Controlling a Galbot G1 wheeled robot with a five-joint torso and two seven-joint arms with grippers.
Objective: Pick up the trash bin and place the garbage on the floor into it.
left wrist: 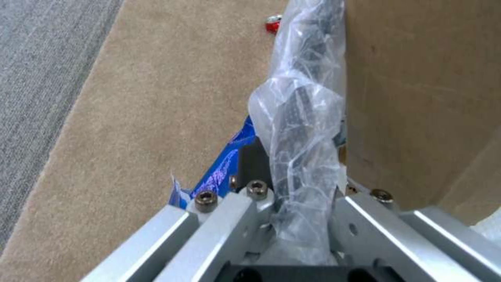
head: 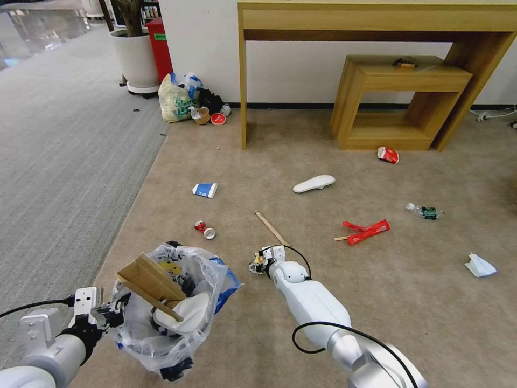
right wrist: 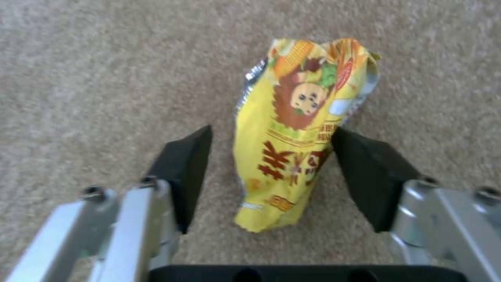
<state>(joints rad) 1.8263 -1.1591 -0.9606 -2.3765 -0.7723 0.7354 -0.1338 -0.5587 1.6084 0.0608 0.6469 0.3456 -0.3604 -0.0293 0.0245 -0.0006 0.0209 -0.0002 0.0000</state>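
My left gripper (head: 110,311) (left wrist: 303,197) is shut on the rim of the trash bin (head: 172,307), pinching its crinkly plastic liner (left wrist: 297,149). Brown cardboard (head: 148,280) (left wrist: 417,98) and a white insole (head: 186,315) stick out of the bin. My right gripper (head: 258,265) (right wrist: 271,131) is low over the beige floor (head: 431,323), open, with a yellow snack wrapper (right wrist: 297,129) lying between its fingers. More garbage lies scattered: a blue-white cup (head: 205,189), a crushed can (head: 205,230), a wooden stick (head: 271,227), a white insole (head: 314,184), red wrappers (head: 367,231), a plastic bottle (head: 425,211) and a tissue (head: 479,265).
A wooden console table (head: 377,21) and a lower wooden shelf (head: 398,102) stand against the back wall. A yellowish-green tied bag (head: 175,99) with cups sits by a white planter (head: 134,59). Grey striped carpet (head: 54,151) runs along the left.
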